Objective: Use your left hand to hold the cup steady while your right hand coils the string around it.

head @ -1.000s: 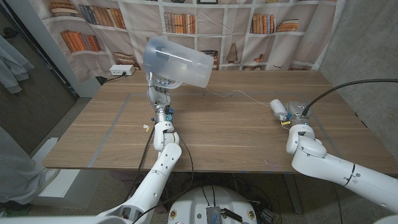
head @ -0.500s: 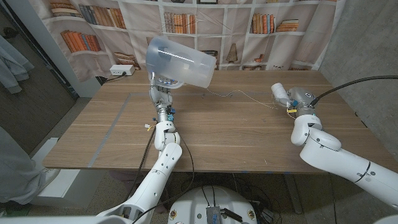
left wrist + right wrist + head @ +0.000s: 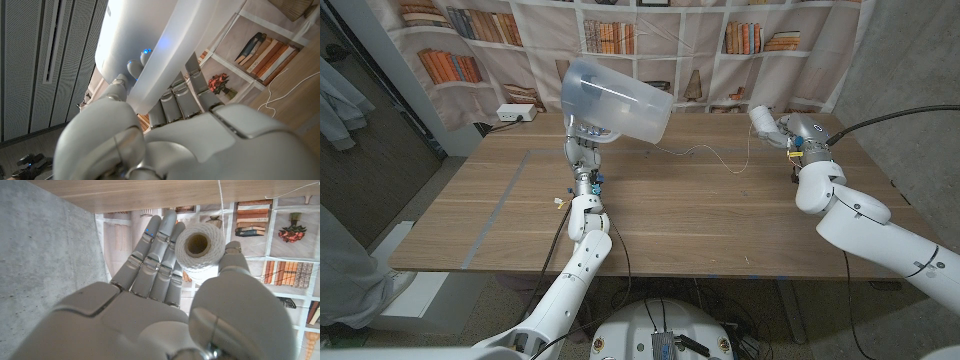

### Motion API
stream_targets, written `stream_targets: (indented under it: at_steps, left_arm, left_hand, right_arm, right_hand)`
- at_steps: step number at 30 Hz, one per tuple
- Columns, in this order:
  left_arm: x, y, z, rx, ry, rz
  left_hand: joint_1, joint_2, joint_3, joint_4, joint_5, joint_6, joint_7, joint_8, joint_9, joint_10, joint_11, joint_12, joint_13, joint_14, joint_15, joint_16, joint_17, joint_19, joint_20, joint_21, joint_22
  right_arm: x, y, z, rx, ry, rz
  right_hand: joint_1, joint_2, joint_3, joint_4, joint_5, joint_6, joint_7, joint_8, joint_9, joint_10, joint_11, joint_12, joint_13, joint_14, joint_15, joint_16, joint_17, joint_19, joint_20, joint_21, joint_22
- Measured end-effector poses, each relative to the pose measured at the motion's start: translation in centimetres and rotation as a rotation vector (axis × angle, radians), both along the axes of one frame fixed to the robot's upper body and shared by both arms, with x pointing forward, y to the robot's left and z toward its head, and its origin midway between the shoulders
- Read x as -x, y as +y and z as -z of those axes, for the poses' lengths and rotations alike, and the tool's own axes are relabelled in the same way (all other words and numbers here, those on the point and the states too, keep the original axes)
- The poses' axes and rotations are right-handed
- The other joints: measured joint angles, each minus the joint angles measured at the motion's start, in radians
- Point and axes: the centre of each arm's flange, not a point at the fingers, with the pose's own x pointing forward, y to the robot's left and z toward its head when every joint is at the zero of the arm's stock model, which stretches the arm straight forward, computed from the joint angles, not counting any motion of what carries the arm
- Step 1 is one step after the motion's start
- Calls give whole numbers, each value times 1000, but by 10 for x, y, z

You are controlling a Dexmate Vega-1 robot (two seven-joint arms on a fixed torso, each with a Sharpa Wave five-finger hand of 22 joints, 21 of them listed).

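Observation:
A large translucent plastic cup (image 3: 615, 100) lies tilted on its side in the air above the table's far middle, gripped from below by my left hand (image 3: 582, 142). In the left wrist view the fingers (image 3: 176, 97) wrap the cup's handle. A thin white string (image 3: 705, 152) runs from the cup across the table to a white spool (image 3: 760, 118). My right hand (image 3: 788, 132) holds that spool raised at the far right. In the right wrist view the spool (image 3: 199, 245) sits between the thumb and fingers (image 3: 150, 260), with the string (image 3: 220, 195) leading off it.
The wooden table (image 3: 700, 220) has faint tape lines and small scraps (image 3: 557, 203) near my left forearm. A white power strip (image 3: 515, 113) lies at the far left edge. A bookshelf-print curtain hangs behind, and a grey wall (image 3: 910, 70) stands on the right.
My right hand has risen with the spool and moved toward the table's far right, lifting the string. The cup in my left hand has shifted slightly to the right.

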Motion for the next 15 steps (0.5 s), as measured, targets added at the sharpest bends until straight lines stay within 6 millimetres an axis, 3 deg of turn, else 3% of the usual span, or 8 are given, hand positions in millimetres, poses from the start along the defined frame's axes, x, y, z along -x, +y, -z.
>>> stream_targets:
  at_steps: [7,15]
  left_arm:
    - [-1,-5,-2,-16,-1,14]
    - [-3,-13,-2,-34,3,30]
  left_hand:
    - [-7,-7,17,-8,0,26,-1,20,14,19,2,0,-1,28,3,0,-7,12,-9,-2,0]
    - [-9,-10,13,-21,0,39,0,41,62,35,6,0,-8,48,9,8,-3,23,-9,-2,0]
  right_arm:
    - [0,6,-24,38,-26,-52]
    - [1,14,-41,91,-36,-88]
  right_hand:
    - [3,-3,0,0,0,10,0,0,0,7,3,4,2,4,-1,0,4,0,0,8,4]
    - [4,-4,0,0,-3,10,0,0,5,8,2,4,5,5,-1,0,9,-7,0,17,9]
